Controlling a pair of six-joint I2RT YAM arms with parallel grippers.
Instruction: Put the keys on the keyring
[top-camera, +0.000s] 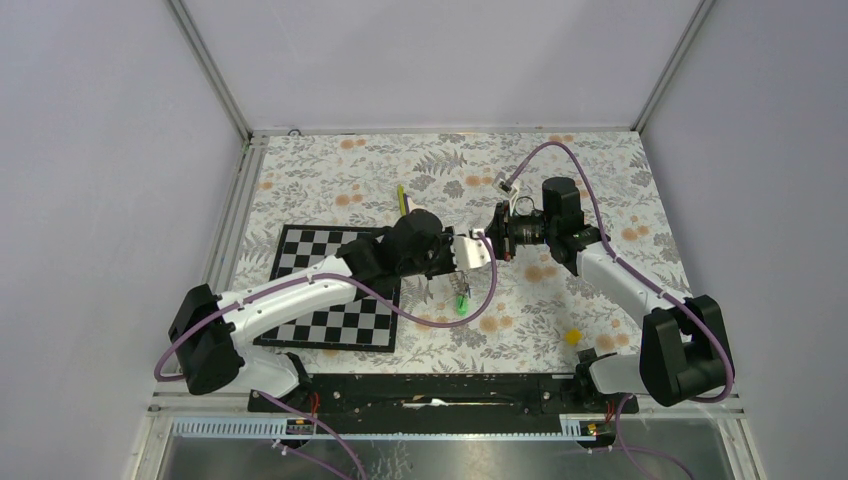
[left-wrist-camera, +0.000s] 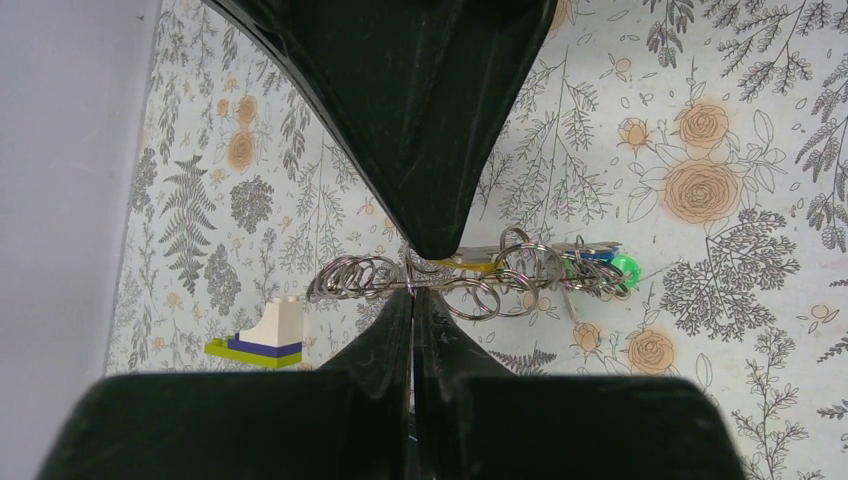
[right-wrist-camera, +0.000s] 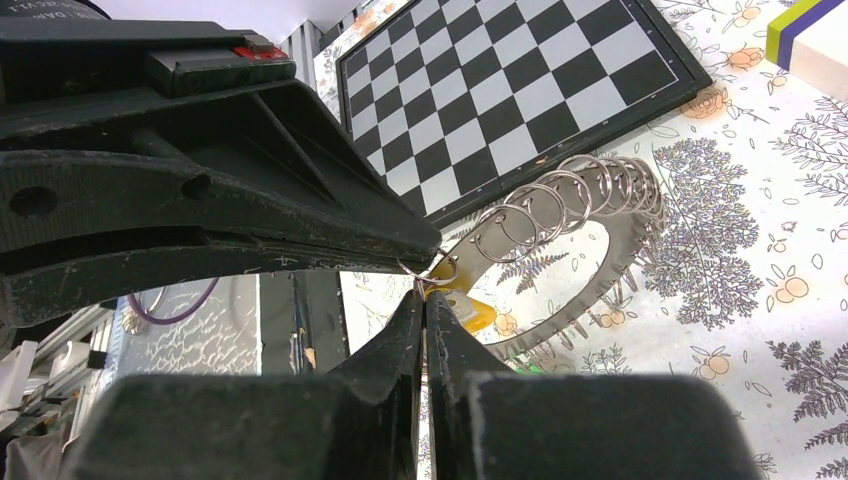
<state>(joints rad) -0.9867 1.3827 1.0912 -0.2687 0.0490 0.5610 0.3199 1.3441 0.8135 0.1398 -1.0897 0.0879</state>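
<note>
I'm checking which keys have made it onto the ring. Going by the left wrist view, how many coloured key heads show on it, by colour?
Yellow key head: 1
Blue key head: 1
Green key head: 1
Total: 3 in sight at the keyring; others may be hidden.

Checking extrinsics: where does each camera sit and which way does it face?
Top external: above and behind the bases, looking down at the table; both arms show, left pincer and right pincer tip to tip.
Left wrist: on the left arm, looking down past its shut fingers at the keyring.
Right wrist: on the right arm, facing the chessboard; its shut fingers pinch a small ring of the keyring.
Shared: both wrist views show the keyring.
</note>
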